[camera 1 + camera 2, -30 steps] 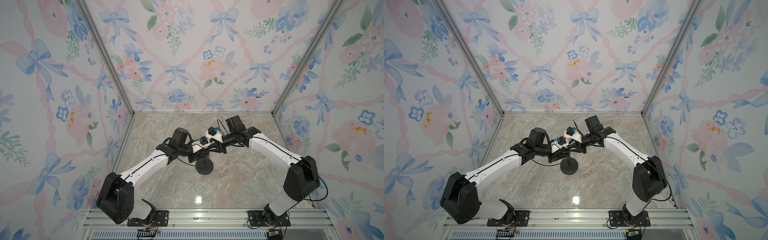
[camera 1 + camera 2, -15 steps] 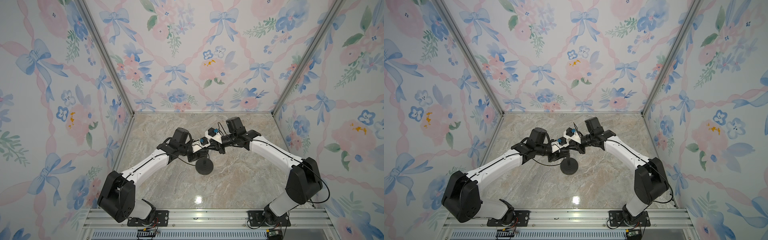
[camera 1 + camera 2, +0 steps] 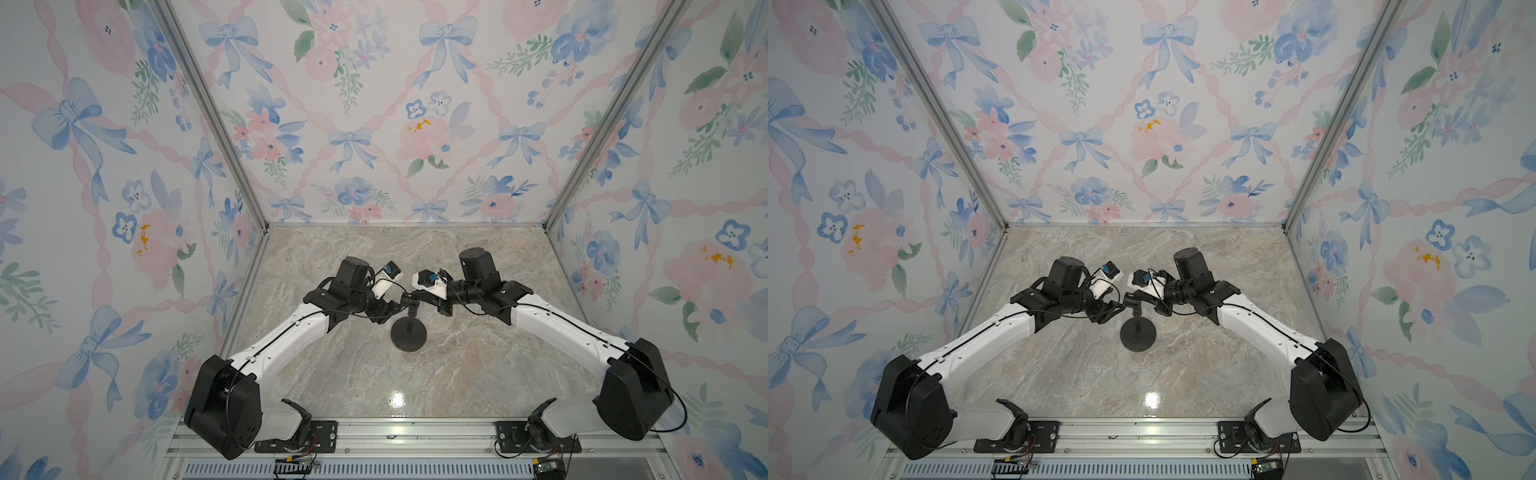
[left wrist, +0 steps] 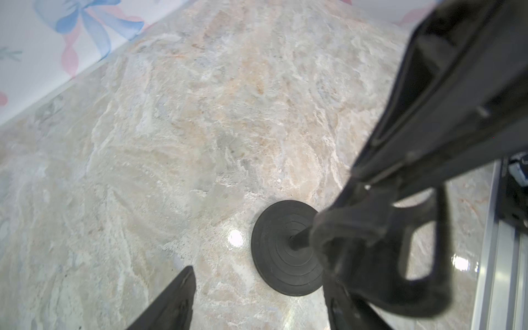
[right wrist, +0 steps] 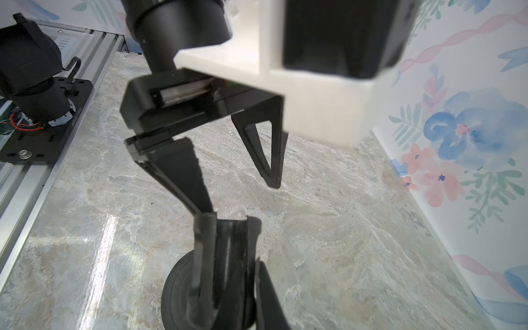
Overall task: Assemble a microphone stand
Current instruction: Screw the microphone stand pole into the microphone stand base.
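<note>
Matte-black microphone stand (image 3: 1138, 332) stood upright near the tabletop's (image 3: 457, 374) middle, rod (image 3: 411, 319) seated in base (image 3: 409, 340); right claw (image 3: 417, 297) pinched its clip head (image 5: 225, 251), left claw (image 5: 243, 198) spread beside it, and the next move likely called for a steady release.

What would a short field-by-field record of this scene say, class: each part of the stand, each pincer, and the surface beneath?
disc base: lies flat on the marble table
rod: upright, its foot at the centre of the disc base
clip head: on top of the rod
left pincer: open, close beside the clip head, holding nothing
right pincer: shut on the clip head
stand: both parts together, standing between the two arms
</note>
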